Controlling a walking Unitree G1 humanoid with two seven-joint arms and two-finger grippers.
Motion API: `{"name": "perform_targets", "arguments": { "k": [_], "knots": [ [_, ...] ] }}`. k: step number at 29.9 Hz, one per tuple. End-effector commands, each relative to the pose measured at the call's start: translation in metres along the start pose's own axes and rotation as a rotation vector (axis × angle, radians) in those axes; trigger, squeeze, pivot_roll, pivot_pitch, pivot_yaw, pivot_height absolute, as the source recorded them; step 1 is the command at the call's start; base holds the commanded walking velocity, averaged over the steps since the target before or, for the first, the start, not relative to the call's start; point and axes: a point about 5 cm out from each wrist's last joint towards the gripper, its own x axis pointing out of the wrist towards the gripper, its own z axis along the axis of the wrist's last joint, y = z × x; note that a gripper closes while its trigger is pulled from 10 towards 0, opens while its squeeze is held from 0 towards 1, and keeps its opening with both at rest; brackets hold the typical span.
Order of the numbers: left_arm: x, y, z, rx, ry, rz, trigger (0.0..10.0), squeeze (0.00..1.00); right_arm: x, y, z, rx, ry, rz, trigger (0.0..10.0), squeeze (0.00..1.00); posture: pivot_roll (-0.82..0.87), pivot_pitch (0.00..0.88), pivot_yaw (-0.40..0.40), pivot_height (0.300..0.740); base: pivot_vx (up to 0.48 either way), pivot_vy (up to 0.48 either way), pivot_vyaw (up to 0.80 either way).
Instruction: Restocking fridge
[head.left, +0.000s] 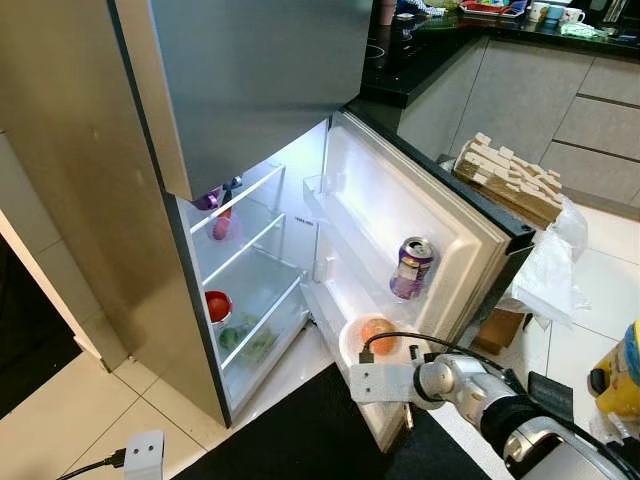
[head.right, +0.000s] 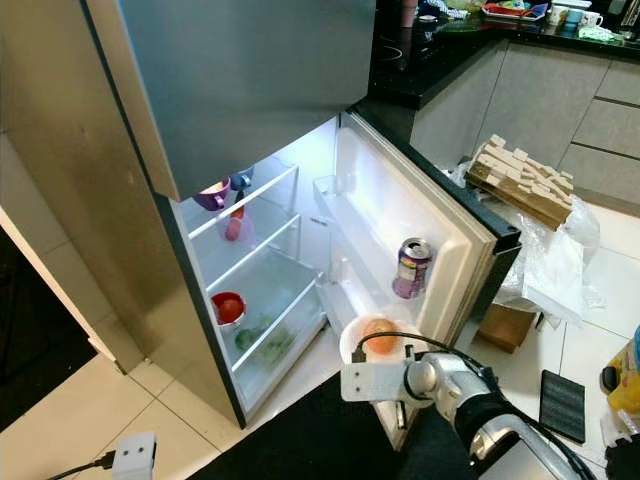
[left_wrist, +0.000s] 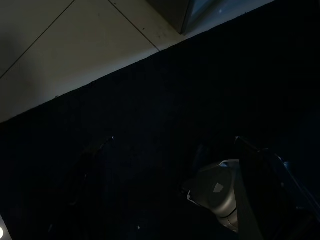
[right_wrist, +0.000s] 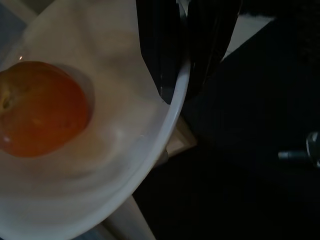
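My right gripper (right_wrist: 176, 94) is shut on the rim of a white bowl (head.left: 352, 340), one finger inside the rim and one outside. A round orange fruit (right_wrist: 42, 116) lies in the bowl. I hold the bowl low beside the open lower fridge door (head.left: 440, 215), just below the door shelf where a purple drink can (head.left: 412, 268) stands. The lit fridge interior (head.left: 255, 270) holds a red bowl (head.left: 217, 305), greens (head.left: 245, 342) and pink and purple items on the upper shelves. My left arm hangs idle over the dark mat (left_wrist: 165, 130).
A stack of wooden blocks (head.left: 510, 175) stands behind the door, with a plastic bag (head.left: 550, 270) and a cardboard box (head.left: 500, 325) behind it. A yellow bottle (head.left: 620, 370) is at far right. The white camera mount of my left wrist is above the tiles.
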Motion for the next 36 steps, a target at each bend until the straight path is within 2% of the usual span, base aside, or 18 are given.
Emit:
{"name": "perform_targets", "arguments": {
  "k": [1,5,8,11,16,21,22,23,28,31,33,36],
  "knots": [
    [-0.001,-0.004,-0.005,0.007,0.019,-0.009,10.0,0.0,-0.006,-0.011,-0.007,0.027,0.021,-0.052,10.0,0.0,0.05,0.0,-0.061,0.74,0.0,0.0,0.0],
    [-0.001,-0.004,-0.005,0.006,0.019,-0.01,10.0,0.0,-0.01,-0.014,-0.017,0.041,0.051,-0.077,10.0,0.0,0.05,0.0,-0.062,0.74,0.0,0.0,0.0],
    [-0.001,-0.004,-0.006,0.006,0.02,-0.01,10.0,0.0,-0.019,-0.021,-0.035,0.063,0.115,-0.139,10.0,0.0,0.05,0.0,-0.06,0.74,0.0,0.0,0.0],
    [-0.001,-0.004,-0.006,0.007,0.02,-0.011,10.0,0.0,-0.023,-0.026,-0.042,0.085,0.135,-0.169,10.0,0.0,0.05,0.0,-0.06,0.74,0.0,0.0,0.0],
    [-0.001,-0.003,-0.005,0.008,0.014,-0.011,10.0,0.0,-0.053,-0.043,-0.085,0.18,0.264,-0.327,10.0,0.0,0.05,0.0,-0.058,0.74,0.0,0.0,0.0],
    [-0.001,-0.002,-0.005,0.009,0.015,-0.01,10.0,0.0,-0.069,-0.046,-0.106,0.223,0.327,-0.378,10.0,0.0,0.05,0.0,-0.056,0.74,0.0,0.0,0.0],
    [-0.001,-0.002,-0.005,0.009,0.015,-0.009,10.0,0.0,-0.08,-0.046,-0.12,0.25,0.37,-0.402,10.0,0.0,0.05,0.0,-0.055,0.74,0.0,0.0,0.0],
    [-0.001,-0.001,-0.005,0.009,0.016,-0.009,10.0,0.0,-0.083,-0.045,-0.124,0.257,0.382,-0.407,10.0,0.0,0.05,0.0,-0.055,0.74,0.0,0.0,0.0],
    [-0.001,-0.001,-0.005,0.009,0.016,-0.008,10.0,0.0,-0.082,-0.041,-0.127,0.267,0.385,-0.404,10.0,0.0,0.05,0.0,-0.055,0.74,0.0,0.0,0.0],
    [-0.001,-0.001,-0.006,0.011,0.018,-0.009,10.0,0.0,-0.073,-0.033,-0.123,0.278,0.368,-0.388,10.0,0.0,0.05,0.0,-0.052,0.74,0.0,0.0,0.0],
    [-0.001,-0.002,-0.006,0.013,0.018,-0.013,10.0,0.0,-0.063,-0.023,-0.119,0.296,0.354,-0.372,10.0,0.0,0.05,0.0,-0.052,0.74,0.0,0.0,0.0],
    [-0.001,-0.002,-0.006,0.013,0.019,-0.013,10.0,0.0,-0.06,-0.02,-0.118,0.304,0.346,-0.367,10.0,0.0,0.05,0.0,-0.052,0.74,0.0,0.0,0.0]
  ]
}}
